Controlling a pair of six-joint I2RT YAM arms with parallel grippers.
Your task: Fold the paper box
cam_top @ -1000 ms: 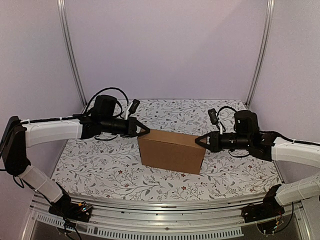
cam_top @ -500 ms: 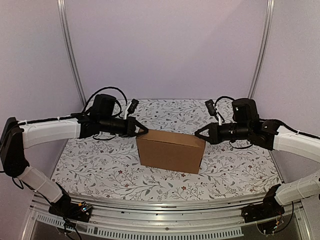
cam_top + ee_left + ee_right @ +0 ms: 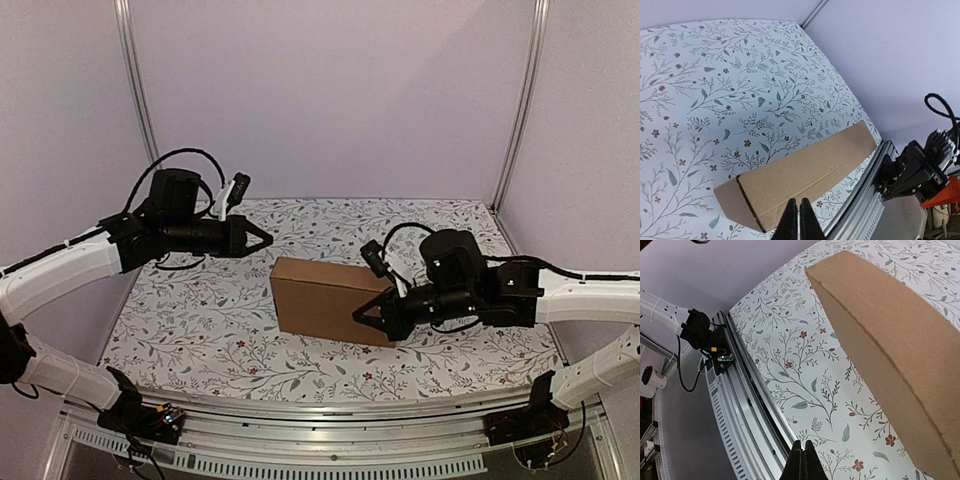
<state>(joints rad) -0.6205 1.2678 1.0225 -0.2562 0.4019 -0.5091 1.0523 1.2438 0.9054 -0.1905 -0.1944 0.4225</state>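
**Closed brown box on the bench, both pairs of jaws empty**

The plain brown rectangular cardboard box (image 3: 325,298) (image 3: 805,172) (image 3: 890,350) stands closed near the middle of the floral-patterned bench (image 3: 200,330), its long side running left to right and its top flat. The white-and-black left arm (image 3: 60,275) reaches in from the left; the left jaws are pressed together, raised, holding nothing, and point toward the box's far left corner while staying apart from it. The right arm (image 3: 590,295) comes in low from the right; the right jaws are pressed together too, empty, just in front of the box's near face, over the bench near the silver front rail (image 3: 330,410).
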